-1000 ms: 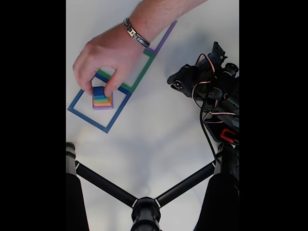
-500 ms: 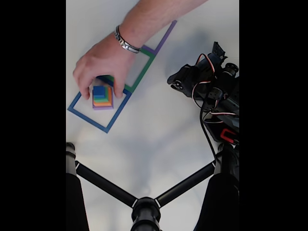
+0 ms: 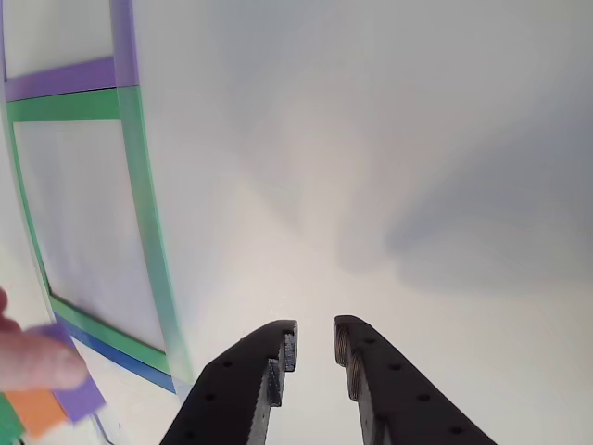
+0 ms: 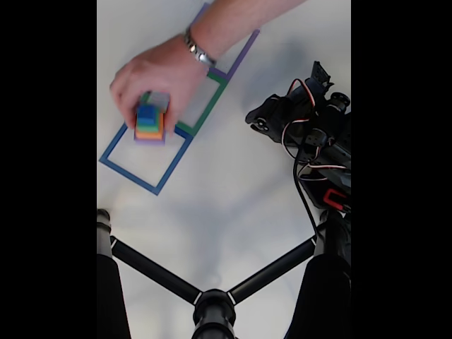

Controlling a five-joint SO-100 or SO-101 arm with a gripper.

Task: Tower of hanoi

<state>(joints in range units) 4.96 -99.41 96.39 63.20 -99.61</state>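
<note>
A hand holds the block stack at the blue square.
The end effector, slightly open and empty, should wait aside until the hand leaves.

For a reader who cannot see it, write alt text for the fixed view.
Seen from above, a person's hand grips a stack of coloured blocks at the top edge of a blue taped square on a white table. The robot arm waits at right, apart from it.
</note>
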